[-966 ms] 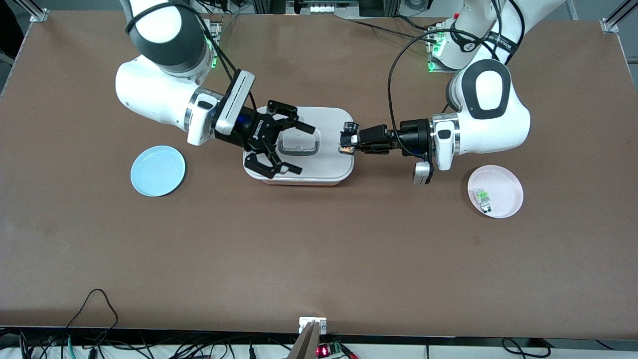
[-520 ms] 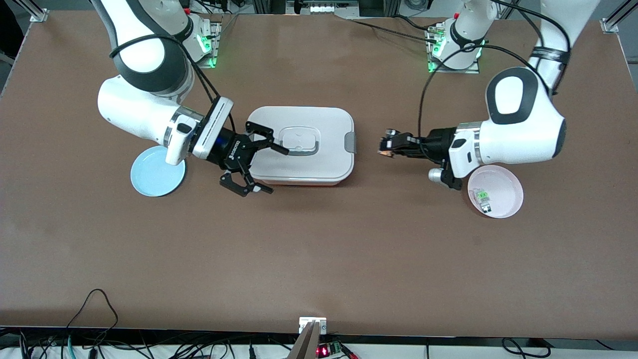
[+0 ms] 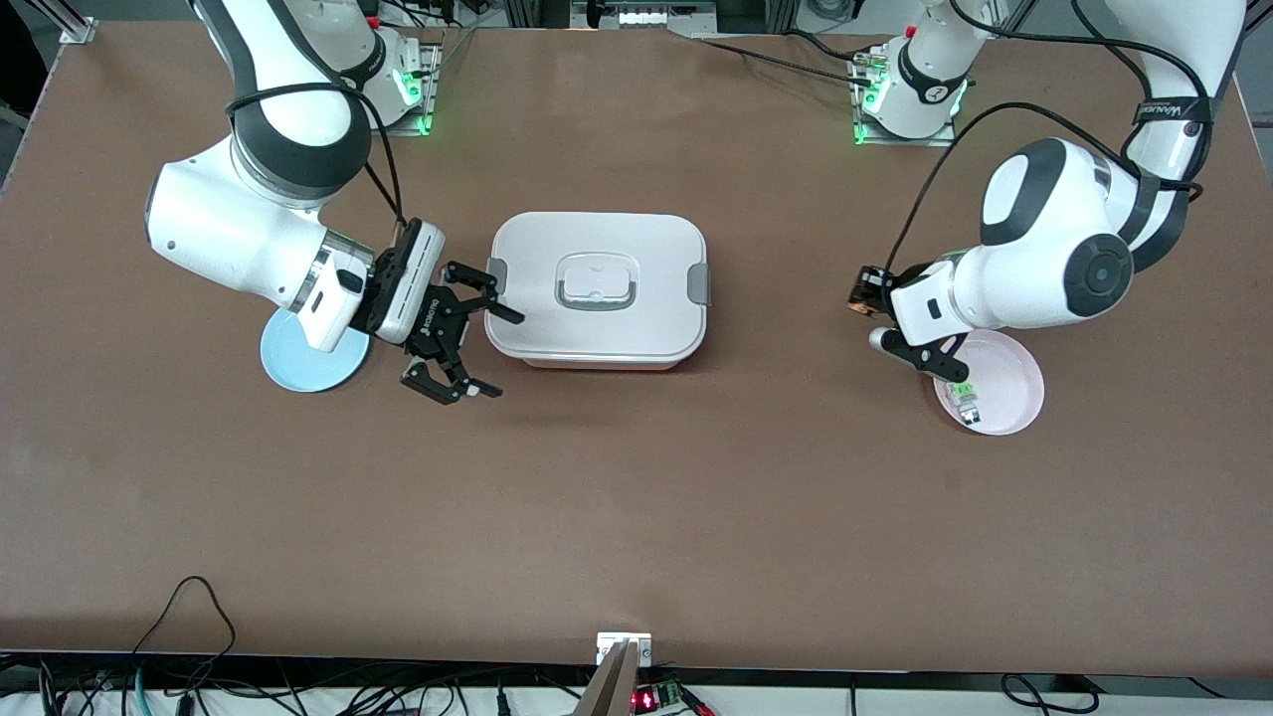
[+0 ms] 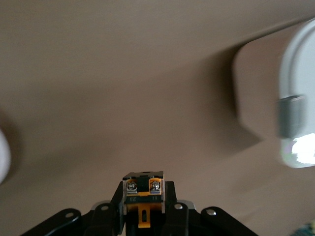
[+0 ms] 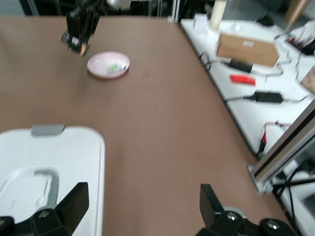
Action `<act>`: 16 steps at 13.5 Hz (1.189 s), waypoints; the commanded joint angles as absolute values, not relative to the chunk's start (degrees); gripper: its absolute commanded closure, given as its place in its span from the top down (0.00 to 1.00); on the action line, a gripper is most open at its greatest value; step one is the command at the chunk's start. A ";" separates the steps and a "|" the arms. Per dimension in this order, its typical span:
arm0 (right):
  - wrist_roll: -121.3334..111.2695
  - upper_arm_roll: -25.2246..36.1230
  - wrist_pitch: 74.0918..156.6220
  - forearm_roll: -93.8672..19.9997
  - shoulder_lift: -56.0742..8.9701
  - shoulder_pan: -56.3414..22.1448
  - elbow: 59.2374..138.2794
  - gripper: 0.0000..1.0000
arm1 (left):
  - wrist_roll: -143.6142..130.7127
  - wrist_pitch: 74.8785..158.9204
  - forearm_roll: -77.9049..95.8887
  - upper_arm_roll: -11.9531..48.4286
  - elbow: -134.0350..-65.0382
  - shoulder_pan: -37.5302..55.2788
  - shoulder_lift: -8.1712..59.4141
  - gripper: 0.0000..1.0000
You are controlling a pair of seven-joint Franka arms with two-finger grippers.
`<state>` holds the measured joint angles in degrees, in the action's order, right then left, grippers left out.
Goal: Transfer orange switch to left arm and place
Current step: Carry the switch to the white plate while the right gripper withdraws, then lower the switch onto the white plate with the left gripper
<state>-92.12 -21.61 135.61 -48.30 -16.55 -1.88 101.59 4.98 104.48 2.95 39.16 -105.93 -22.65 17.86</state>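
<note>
The orange switch (image 4: 142, 192), black with an orange middle, sits clamped between my left gripper's (image 4: 142, 209) fingers. In the front view the left gripper (image 3: 861, 294) hangs over bare table just beside the pink plate (image 3: 1006, 364), well off the box (image 3: 597, 288). My right gripper (image 3: 504, 355) is open and empty, over the table at the box's corner toward the right arm's end, beside the blue plate (image 3: 298, 363). The right wrist view shows its spread fingers (image 5: 74, 202), the box lid (image 5: 49, 157) and the distant left gripper (image 5: 78, 35).
A pale grey component with a green part (image 3: 963, 396) lies in the pink plate, which also shows in the right wrist view (image 5: 108, 65). The white box with grey clasps stands mid-table between the arms and appears in the left wrist view (image 4: 295, 98).
Both grippers have drawn back from over the box. The left one carried the switch toward the pink plate; the right one, still open, moved off the lid toward the blue plate.
</note>
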 commanded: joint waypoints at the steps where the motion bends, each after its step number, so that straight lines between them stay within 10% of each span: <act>1: -88.77 -20.31 131.15 -38.53 -15.12 -1.06 102.30 1.00 | 4.31 102.92 -6.65 39.37 -105.38 -22.59 19.16 0.00; 9: -95.61 -15.47 116.38 -3.48 -14.41 1.13 101.34 1.00 | 14.80 102.99 -27.15 39.11 -105.12 -27.13 27.32 0.00; 16: -63.28 -9.32 115.58 -4.48 -13.36 2.02 101.34 1.00 | 33.44 113.63 -34.63 38.14 -104.94 -36.81 34.00 0.00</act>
<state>-76.89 -9.27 116.42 -3.86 -14.95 2.20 101.08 26.86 111.64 -32.35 37.34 -106.14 -34.79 31.26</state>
